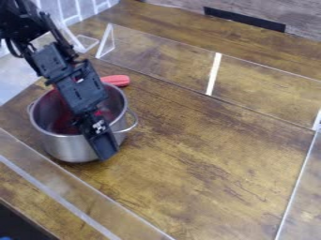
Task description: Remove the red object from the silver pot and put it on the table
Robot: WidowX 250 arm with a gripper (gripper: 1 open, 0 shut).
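Note:
The silver pot (56, 141) stands on the left of the table (213, 159). Its inside glows dark red. My black gripper (100, 139) reaches down into it from the upper left. One long finger (108, 146) hangs outside the pot's near right wall, while the other is hidden inside. A bit of the red object (90, 120) shows by the fingers within the pot, and the rest is covered by the gripper. Whether the jaws pinch the red object, the wall or nothing is hidden.
A small bright red piece (115, 81) lies just past the pot's far right rim; I cannot tell what it belongs to. Pale straight lines cross the planks at the right. The table's edge runs close along the left.

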